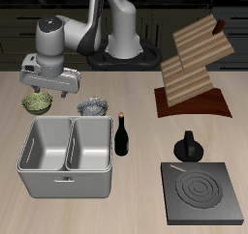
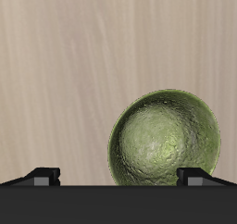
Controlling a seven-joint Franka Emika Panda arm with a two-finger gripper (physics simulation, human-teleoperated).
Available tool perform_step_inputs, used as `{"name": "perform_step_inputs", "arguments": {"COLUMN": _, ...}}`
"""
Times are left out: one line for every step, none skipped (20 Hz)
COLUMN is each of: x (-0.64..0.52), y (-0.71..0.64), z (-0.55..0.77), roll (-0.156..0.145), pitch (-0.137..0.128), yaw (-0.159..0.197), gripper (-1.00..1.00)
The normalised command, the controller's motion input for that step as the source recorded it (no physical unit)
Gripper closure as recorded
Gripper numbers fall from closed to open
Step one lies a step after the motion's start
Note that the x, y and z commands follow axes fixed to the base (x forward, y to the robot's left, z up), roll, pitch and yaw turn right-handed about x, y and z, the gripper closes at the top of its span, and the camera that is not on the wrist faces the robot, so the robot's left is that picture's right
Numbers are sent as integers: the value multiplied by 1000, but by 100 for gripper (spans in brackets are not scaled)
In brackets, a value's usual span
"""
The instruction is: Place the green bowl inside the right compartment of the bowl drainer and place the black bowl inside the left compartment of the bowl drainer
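The green bowl (image 1: 37, 103) sits on the table just behind the bowl drainer (image 1: 66, 170), a grey basin with two wells, both bare inside. The black bowl (image 1: 92, 106), grey and speckled, stands beside the green one, also behind the drainer. My gripper (image 1: 44, 90) hangs open a little above the green bowl and touches nothing. In the wrist view the green bowl (image 2: 167, 140) lies below, off to one side of the gripper (image 2: 118, 177). Both fingertips (image 2: 42, 175) show, spread wide with nothing between them.
A dark wine bottle (image 1: 123, 133) stands upright close beside the drainer. A wooden rack (image 1: 199, 69) rises at the back. A black stove plate (image 1: 203, 192) lies near the front edge, with a black knob (image 1: 188, 146) just behind it.
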Motion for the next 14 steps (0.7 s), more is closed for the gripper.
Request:
{"name": "perform_step_inputs", "arguments": {"x": 55, "y": 119, "z": -155, "roll": -35, "pitch": -11, "yaw": -1, "gripper": -100}}
{"name": "perform_step_inputs", "arguments": {"x": 60, "y": 32, "z": -309, "roll": -40, "pitch": 60, "yaw": -76, "gripper": -100}}
{"name": "perform_step_inputs", "arguments": {"x": 86, "y": 267, "z": -252, "roll": 25, "pitch": 22, "yaw": 20, "gripper": -100}}
{"name": "perform_step_inputs", "arguments": {"x": 56, "y": 147, "z": -302, "roll": 21, "pitch": 51, "yaw": -1, "gripper": -100}}
{"name": "perform_step_inputs", "arguments": {"x": 52, "y": 72, "z": -136, "roll": -14, "pitch": 11, "yaw": 3, "gripper": -100}}
{"name": "perform_step_inputs", "arguments": {"x": -36, "y": 196, "z": -619, "roll": 44, "pitch": 79, "yaw": -23, "gripper": -100}}
{"name": "perform_step_inputs", "arguments": {"x": 9, "y": 5, "z": -122, "roll": -11, "pitch": 16, "yaw": -4, "gripper": -100}}
{"name": "perform_step_inputs", "arguments": {"x": -2, "y": 5, "z": -256, "roll": -13, "pitch": 37, "yaw": -19, "gripper": -100}}
{"name": "perform_step_inputs", "arguments": {"x": -14, "y": 26, "z": -229, "roll": 12, "pitch": 26, "yaw": -34, "gripper": -100}}
{"name": "perform_step_inputs", "arguments": {"x": 0, "y": -23, "z": -231, "roll": -19, "pitch": 25, "yaw": 4, "gripper": -100}}
{"name": "perform_step_inputs", "arguments": {"x": -43, "y": 70, "z": -278, "roll": 15, "pitch": 60, "yaw": -15, "gripper": -100}}
{"name": "perform_step_inputs", "arguments": {"x": -17, "y": 10, "z": -73, "roll": 7, "pitch": 12, "yaw": 3, "gripper": -100}}
{"name": "perform_step_inputs", "arguments": {"x": -59, "y": 9, "z": -136, "roll": -10, "pitch": 16, "yaw": 17, "gripper": -100}}
{"name": "perform_step_inputs", "arguments": {"x": -54, "y": -46, "z": -235, "roll": 25, "pitch": 29, "yaw": -23, "gripper": -100}}
